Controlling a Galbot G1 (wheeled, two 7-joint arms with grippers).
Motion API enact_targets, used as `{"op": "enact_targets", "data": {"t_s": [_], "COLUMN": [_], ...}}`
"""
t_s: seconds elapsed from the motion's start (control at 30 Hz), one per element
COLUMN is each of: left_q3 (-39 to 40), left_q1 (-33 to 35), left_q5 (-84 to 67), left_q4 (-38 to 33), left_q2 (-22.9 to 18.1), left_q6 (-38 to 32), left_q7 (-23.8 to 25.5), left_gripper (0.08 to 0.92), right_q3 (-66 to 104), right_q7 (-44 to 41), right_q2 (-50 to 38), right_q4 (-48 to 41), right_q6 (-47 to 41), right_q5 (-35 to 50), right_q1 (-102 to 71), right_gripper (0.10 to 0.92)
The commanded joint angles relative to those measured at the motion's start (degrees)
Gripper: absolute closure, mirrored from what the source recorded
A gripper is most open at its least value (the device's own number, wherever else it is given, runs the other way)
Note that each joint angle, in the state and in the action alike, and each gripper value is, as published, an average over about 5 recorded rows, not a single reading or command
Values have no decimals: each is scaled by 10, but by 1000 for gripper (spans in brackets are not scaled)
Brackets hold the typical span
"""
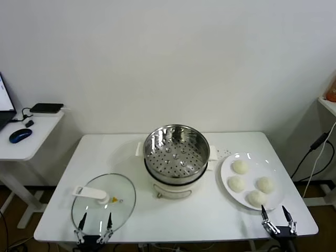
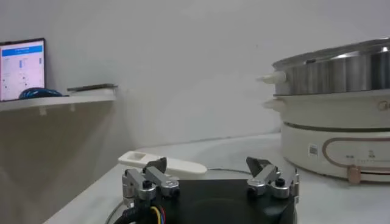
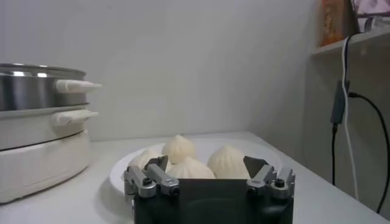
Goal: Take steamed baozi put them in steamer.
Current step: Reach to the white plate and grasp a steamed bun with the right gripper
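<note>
A polished stainless-steel steamer (image 1: 176, 152) gleams mirror-bright, its perforated metal tray reflecting light, above a glossy cream plastic base. Beside it, 4 steamed baozi (image 1: 254, 198) show smooth, matt dough with pleated tops on a glazed white plate (image 1: 227, 169). A clear glass lid (image 1: 103, 202) with a smooth white plastic handle lies on the matt white table (image 1: 173, 218). The left gripper (image 1: 94, 224) and right gripper (image 1: 274, 215) show dark fingers on bare metal brackets.
</note>
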Motion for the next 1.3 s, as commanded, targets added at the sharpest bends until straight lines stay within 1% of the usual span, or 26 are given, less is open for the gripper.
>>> {"op": "enact_targets", "data": {"t_s": [0.03, 0.07, 0.17, 0.3, 0.43, 0.57, 0.73, 0.9, 1.1, 1.3], "left_q3": [1, 2, 4, 7, 10, 11, 14, 16, 19, 23], "left_q1": [-1, -1, -2, -3, -4, -7, -9, -11, -12, -12], "left_q5": [9, 10, 13, 17, 22, 26, 33, 45, 57, 66], "left_q4": [3, 3, 4, 3, 4, 5, 8, 13, 19, 25], "left_q2": [1, 1, 2, 2, 2, 2, 3, 3, 2, 1], "left_q6": [-4, -4, -5, -8, -10, -11, -19, -23, -29, -32], "left_q7": [0, 0, 0, -1, -3, -7, -7, -7, -7, -5], "left_gripper": [177, 177, 177, 177, 177, 177, 177, 177, 177, 177], "right_q3": [27, 30, 46, 33, -5, -40, -99, -222, -421, -634], "right_q7": [67, 68, 72, 57, -4, -91, -208, -305, -397, -473], "right_q2": [-6, -8, -28, -86, -157, -240, -352, -418, -441, -420], "right_q4": [79, 85, 116, 139, 145, 136, 116, 70, -11, -103], "right_q6": [-160, -175, -274, -403, -510, -568, -582, -569, -513, -443], "right_q5": [-54, -58, -78, -107, -177, -250, -298, -338, -349, -324], "right_q1": [16, 23, 74, 154, 215, 252, 297, 406, 593, 794], "right_gripper": [203, 203, 203, 203, 203, 203, 203, 203, 203, 203]}}
